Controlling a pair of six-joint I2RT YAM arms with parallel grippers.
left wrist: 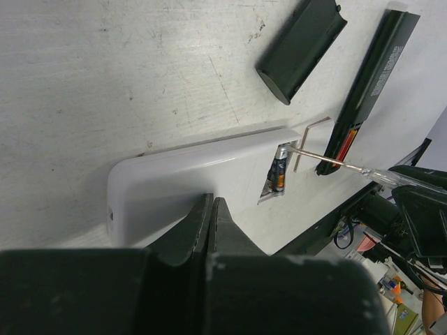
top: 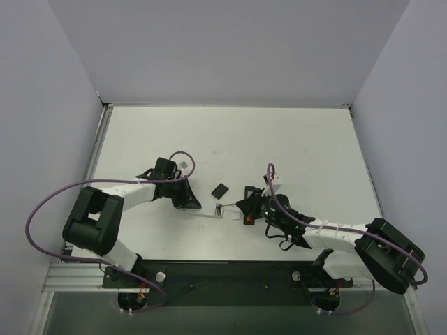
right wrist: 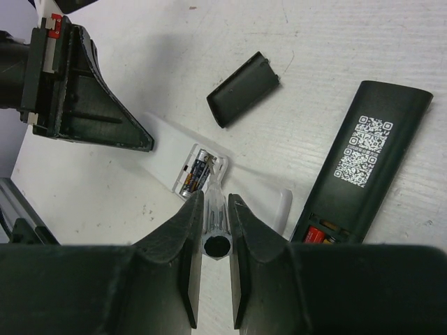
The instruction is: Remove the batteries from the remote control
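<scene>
The black remote control [right wrist: 363, 157] lies back-up on the table, its recess open with a red battery [right wrist: 316, 236] showing at the near end. It also shows in the left wrist view [left wrist: 371, 77] with the red battery [left wrist: 347, 143], and in the top view [top: 251, 204]. My right gripper [right wrist: 215, 202] is shut on a clear-handled pick tool [right wrist: 214, 222], whose metal tip [left wrist: 314, 155] reaches into the short white remote's recess, not the black one's. My left gripper [left wrist: 211, 204] is shut, its tips resting on the white remote [left wrist: 188, 185].
The white remote's recess holds dark and orange batteries [left wrist: 279, 171]. The small black cover piece [right wrist: 244, 87] lies loose beyond the white remote. A small white cover [right wrist: 281, 208] lies between the white and the black remote.
</scene>
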